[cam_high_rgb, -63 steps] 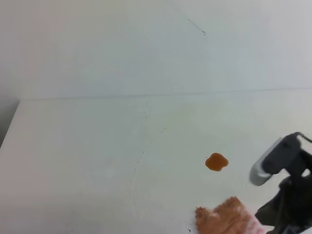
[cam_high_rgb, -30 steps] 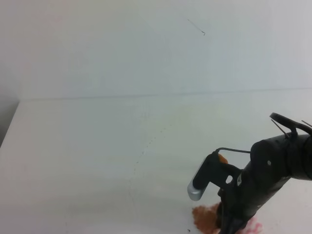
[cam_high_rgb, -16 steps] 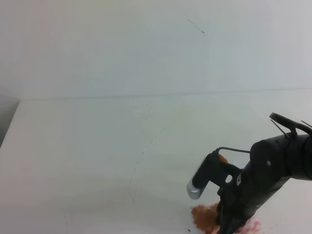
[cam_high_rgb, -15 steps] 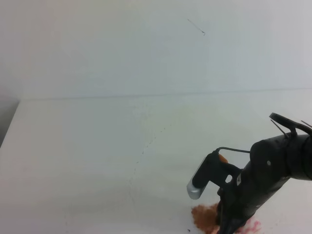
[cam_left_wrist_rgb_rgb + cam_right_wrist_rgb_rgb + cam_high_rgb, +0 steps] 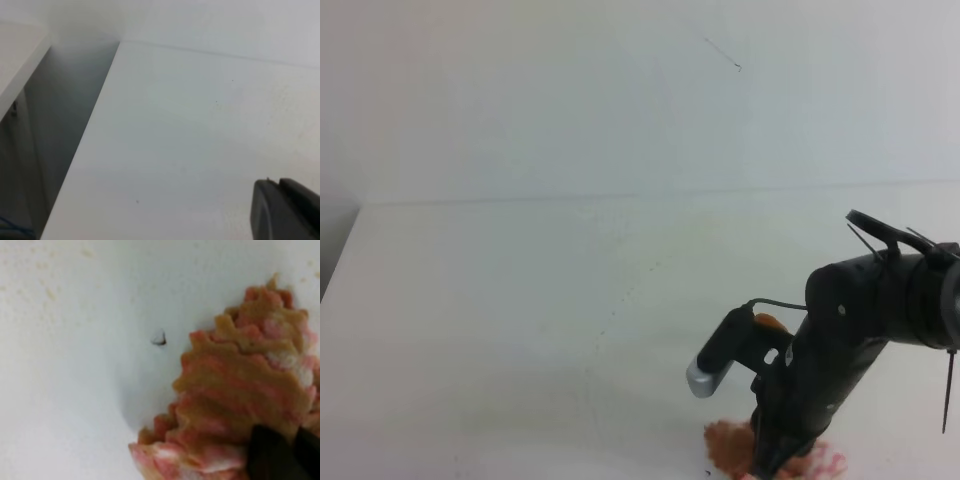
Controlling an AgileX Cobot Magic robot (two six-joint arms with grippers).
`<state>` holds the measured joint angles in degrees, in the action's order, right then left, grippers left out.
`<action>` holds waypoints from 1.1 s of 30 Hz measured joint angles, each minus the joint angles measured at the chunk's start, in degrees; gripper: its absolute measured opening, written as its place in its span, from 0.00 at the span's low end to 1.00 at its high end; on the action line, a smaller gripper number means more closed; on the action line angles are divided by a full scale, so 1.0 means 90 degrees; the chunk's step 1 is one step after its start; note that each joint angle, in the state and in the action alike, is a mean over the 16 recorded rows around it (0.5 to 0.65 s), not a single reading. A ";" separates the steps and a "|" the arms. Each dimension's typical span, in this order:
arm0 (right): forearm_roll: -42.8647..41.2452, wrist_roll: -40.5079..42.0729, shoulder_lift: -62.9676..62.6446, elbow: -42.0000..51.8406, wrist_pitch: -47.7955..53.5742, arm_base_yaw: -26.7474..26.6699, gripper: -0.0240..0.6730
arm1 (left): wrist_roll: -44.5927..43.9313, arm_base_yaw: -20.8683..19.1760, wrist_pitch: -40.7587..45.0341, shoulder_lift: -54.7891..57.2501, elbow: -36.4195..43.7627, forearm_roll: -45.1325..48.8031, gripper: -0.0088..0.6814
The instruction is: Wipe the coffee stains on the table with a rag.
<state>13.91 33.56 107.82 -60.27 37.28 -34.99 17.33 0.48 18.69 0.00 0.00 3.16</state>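
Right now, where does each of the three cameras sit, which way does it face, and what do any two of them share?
Exterior high: above, looking down on the table; shows the right arm, the rag beneath it and a sliver of the coffee stains.
Left wrist: on the left arm, looking across bare table to its edge; only the dark left gripper tip shows.
Right wrist: close over the rag; the right gripper is shut on it.
Shared: exterior high and right wrist both show the rag and the right gripper.

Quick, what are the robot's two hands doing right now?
Left gripper: closed, holding nothing.
Right gripper: closed on the rag.
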 joint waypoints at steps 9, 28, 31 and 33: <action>0.0003 -0.0085 0.0049 -0.0588 0.0244 -0.0018 0.08 | 0.0000 0.0000 -0.0007 0.0000 0.0000 0.0000 0.01; -0.0489 -0.0819 0.0000 -0.0814 -0.0155 0.0518 0.08 | 0.0000 0.0000 0.0000 0.0000 0.0017 0.0000 0.01; -0.0556 -0.0960 -0.0061 -0.0825 -0.0345 0.0844 0.07 | 0.0000 0.0000 0.0007 0.0000 0.0017 0.0000 0.01; -0.0579 -0.1035 -0.0095 -0.0843 -0.0469 0.1093 0.07 | 0.0000 0.0000 0.0007 0.0000 0.0017 0.0000 0.01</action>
<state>8.70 24.24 106.96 -67.86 33.06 -25.16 17.34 0.48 18.75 0.00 0.16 3.16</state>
